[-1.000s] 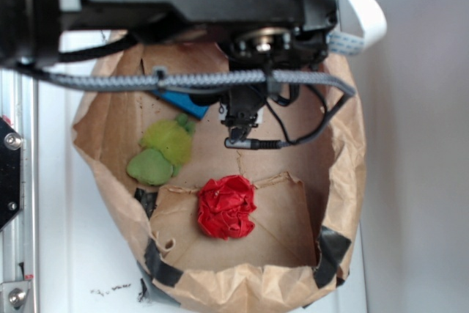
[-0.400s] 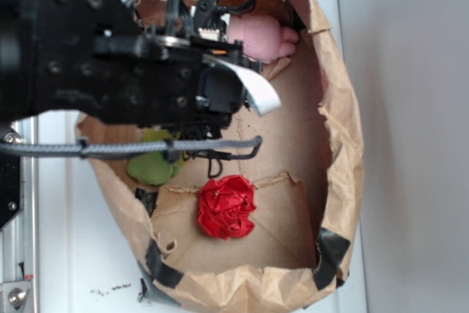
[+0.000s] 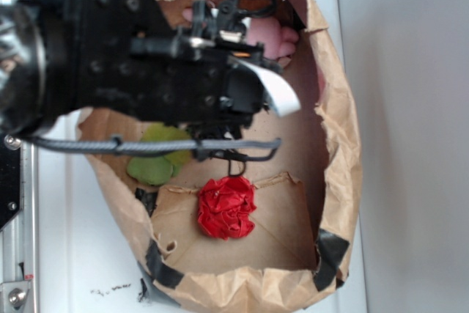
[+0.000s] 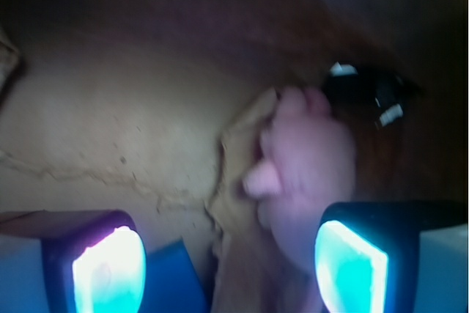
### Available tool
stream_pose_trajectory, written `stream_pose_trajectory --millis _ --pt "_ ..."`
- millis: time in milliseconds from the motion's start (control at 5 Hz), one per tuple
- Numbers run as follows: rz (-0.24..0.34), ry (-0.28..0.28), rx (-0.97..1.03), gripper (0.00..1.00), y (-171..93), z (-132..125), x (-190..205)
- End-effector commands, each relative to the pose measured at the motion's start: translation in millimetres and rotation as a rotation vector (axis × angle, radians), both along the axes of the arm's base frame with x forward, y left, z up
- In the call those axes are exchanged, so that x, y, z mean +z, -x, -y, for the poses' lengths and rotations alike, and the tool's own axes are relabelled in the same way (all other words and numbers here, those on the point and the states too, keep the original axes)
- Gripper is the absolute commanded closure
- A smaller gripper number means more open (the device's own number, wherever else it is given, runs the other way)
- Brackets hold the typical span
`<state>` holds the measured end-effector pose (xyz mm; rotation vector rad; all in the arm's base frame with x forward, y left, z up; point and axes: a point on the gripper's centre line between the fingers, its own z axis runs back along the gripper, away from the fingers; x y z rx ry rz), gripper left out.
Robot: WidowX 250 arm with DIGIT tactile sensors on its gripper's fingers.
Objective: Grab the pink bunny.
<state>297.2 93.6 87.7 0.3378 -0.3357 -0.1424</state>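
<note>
Bunny: the pink bunny [image 4: 308, 174] lies at the paper bag's [image 3: 344, 130] far end — long axis unclear.
Clutter: red cloth ball [image 3: 226, 207], green plush [image 3: 157, 163] nearer.
Gripper: gripper [image 4: 227, 254] spread — bunny by one finger.

No legible text, labels or numbers — only unreadable black scrawl on white table [image 3: 110, 291].

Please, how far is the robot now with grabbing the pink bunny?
Done: the arm has reached the far end of the paper bag, where the pink bunny lies. In hand: the wrist view shows the end effector open, the pink bunny ahead beside the right finger. Left: centre on it, close, lift. The red cloth ball and green plush lie apart.
</note>
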Motion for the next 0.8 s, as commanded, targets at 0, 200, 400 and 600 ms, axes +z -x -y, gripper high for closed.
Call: stream_pose_trajectory --millis 0,200,400,600 --pt "0.054 -0.043 0.022 0.0 -19 -35 11" --pt "0.038 -0.009 -0.015 0.0 -23 -41 11" --pt "0.021 0.014 -0.021 0.0 -23 -45 18" --pt "-0.025 0.047 -0.041 0.0 -24 -49 25"
